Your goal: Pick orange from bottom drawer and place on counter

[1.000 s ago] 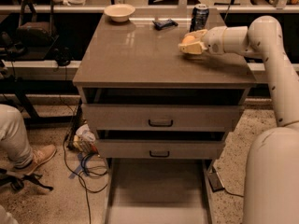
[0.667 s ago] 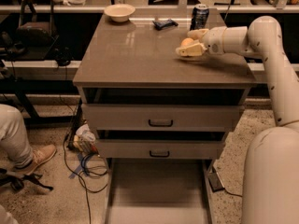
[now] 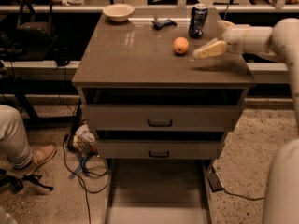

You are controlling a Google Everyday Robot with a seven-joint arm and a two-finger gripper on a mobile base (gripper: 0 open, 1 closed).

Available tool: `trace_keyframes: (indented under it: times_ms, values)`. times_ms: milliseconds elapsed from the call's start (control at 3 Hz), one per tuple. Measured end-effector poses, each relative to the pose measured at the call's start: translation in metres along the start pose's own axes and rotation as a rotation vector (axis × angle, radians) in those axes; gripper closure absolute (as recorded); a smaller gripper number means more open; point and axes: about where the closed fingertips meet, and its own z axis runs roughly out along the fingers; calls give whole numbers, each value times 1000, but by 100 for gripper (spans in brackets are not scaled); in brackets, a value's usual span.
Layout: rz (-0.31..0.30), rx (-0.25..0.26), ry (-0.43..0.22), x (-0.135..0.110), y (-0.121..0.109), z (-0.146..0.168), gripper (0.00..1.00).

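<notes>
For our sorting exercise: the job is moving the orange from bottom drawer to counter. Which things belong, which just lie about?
Job: orange, counter, bottom drawer, gripper open over the counter beside the orange.
Lying about: bowl, soda can, black object, floor cables.

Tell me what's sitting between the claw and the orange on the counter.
Nothing. The camera view shows only a bare stretch of counter between the orange and the claw hovering beside it.

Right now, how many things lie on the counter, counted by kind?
orange: 1
soda can: 1
bowl: 1
small dark object: 1
Total: 4 on the counter.
The gripper hovers over the counter beside the orange, apart from it.
</notes>
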Motion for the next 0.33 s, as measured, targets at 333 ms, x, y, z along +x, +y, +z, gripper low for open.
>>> trace_keyframes:
  times_ms: [333]
  values:
    - [-1,126,-46,-2,-25,-66,0]
